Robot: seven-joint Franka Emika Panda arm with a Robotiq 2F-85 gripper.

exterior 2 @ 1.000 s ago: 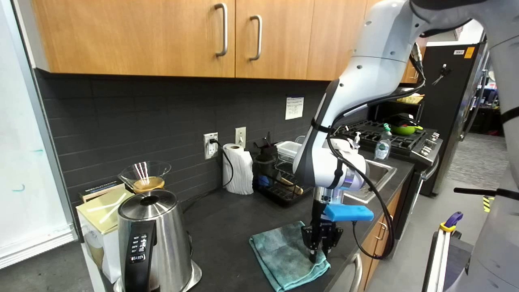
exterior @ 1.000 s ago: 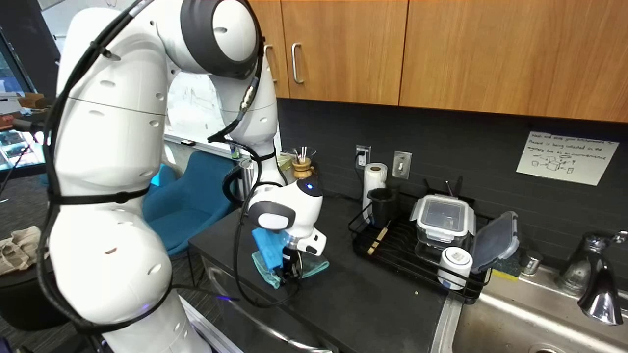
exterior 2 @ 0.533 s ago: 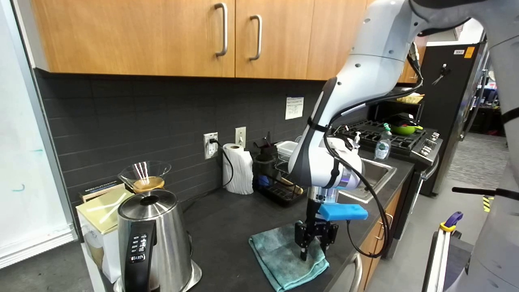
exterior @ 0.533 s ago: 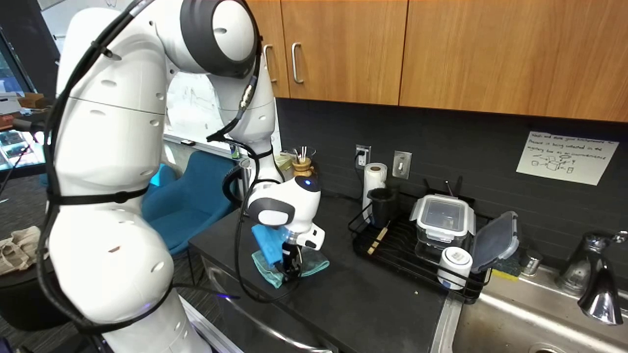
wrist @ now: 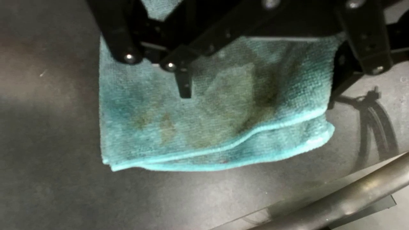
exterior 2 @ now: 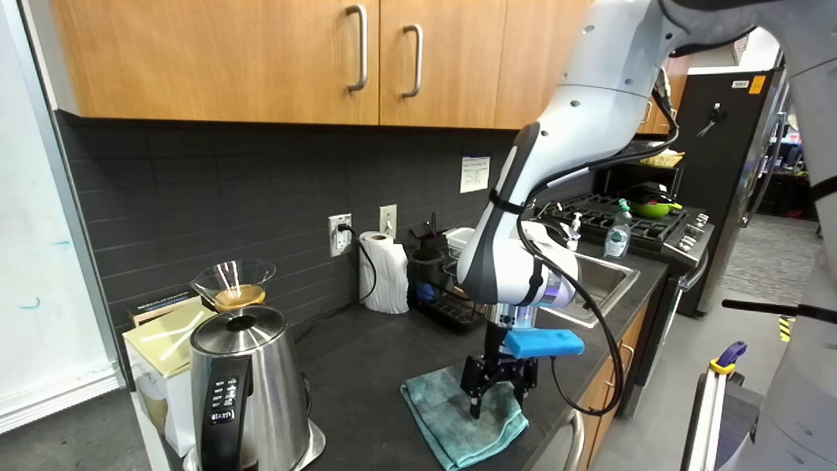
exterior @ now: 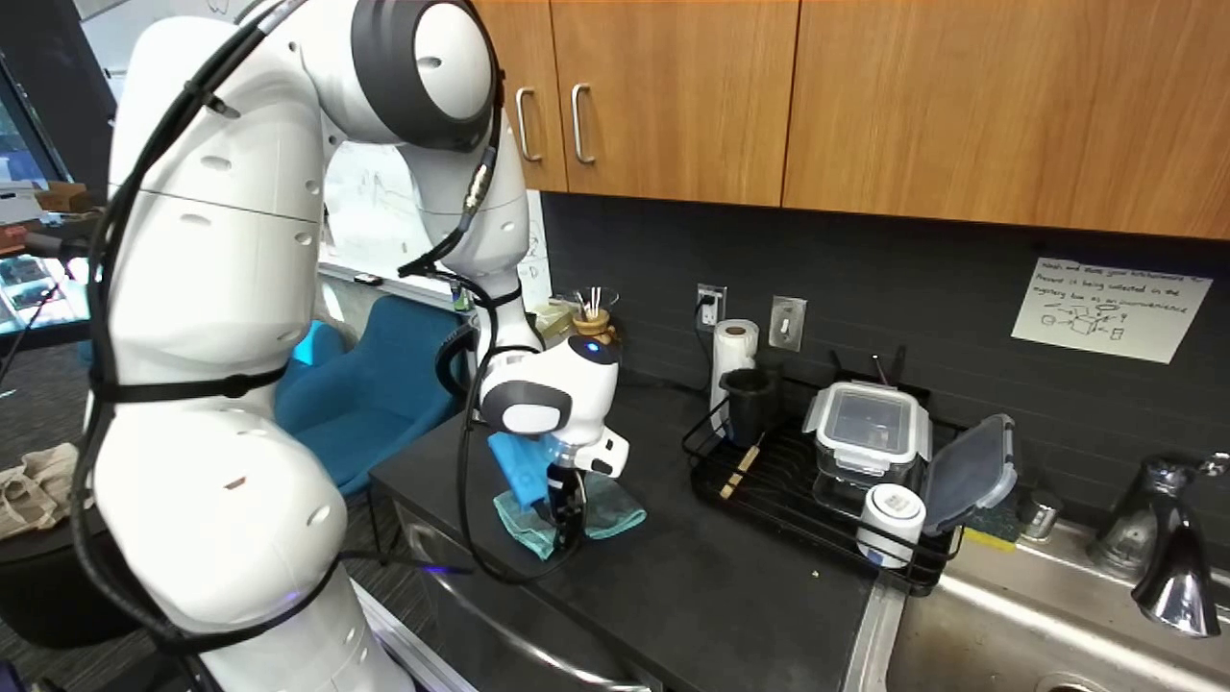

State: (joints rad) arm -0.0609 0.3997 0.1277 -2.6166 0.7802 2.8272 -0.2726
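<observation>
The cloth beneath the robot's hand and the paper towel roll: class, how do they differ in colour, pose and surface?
Colour: the cloth is teal, the paper towel roll white.
Pose: the cloth lies folded, while the paper towel roll stands upright.
Surface: the cloth shows brownish patches; the paper towel roll looks plain.
Shared: both rest on the dark counter.

The dark countertop (exterior 2: 356, 373) supports a folded teal cloth (exterior 2: 451, 428), a steel kettle (exterior 2: 271, 376) on its base (exterior 2: 316, 446), an upright paper towel roll (exterior 2: 386, 278), a black dish rack (exterior: 780, 492) and a green-capped bottle (exterior 2: 616, 239).
</observation>
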